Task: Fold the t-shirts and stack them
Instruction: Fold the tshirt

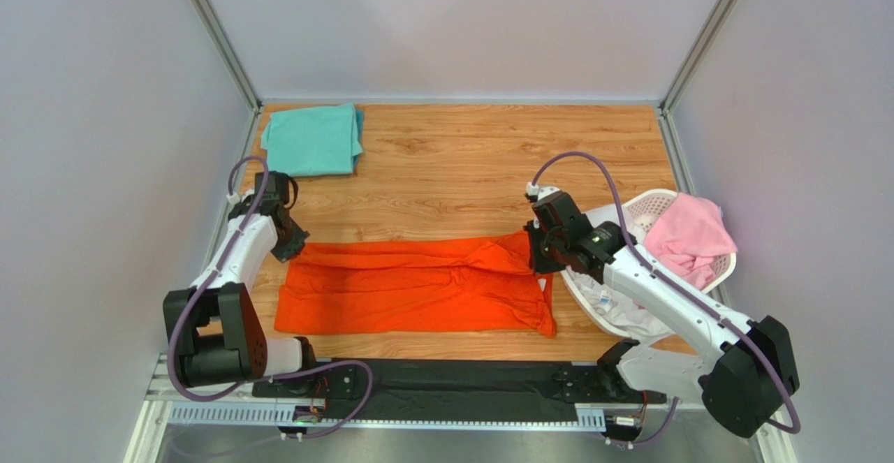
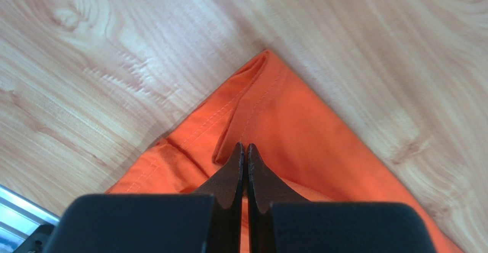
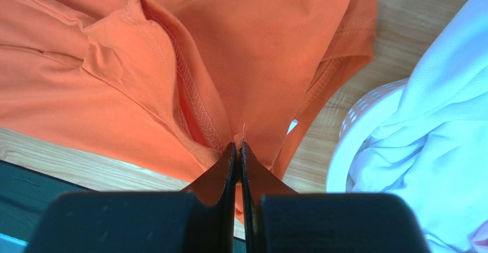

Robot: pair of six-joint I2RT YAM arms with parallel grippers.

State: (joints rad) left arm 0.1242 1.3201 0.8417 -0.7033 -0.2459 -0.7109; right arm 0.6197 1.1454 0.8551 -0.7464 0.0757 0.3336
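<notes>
Left hand (image 2: pixel 246 147) and right hand (image 3: pixel 238 145) each clamped on orange shirt (image 1: pixel 420 287) edge. Pinches thin; uneven pull could free 1 corner, skewing fold.

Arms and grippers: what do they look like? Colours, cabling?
Both the left arm and right arm have white links, black joints and bases, each with a looping grey-purple cable. The left gripper and right gripper have black, tapered fingers on boxy black bodies.

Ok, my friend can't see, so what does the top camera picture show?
An orange-red t-shirt lies across a wooden table, the left gripper and right gripper pinching its ends. A folded teal t-shirt sits far left; a white basket at right holds pink cloth.
</notes>
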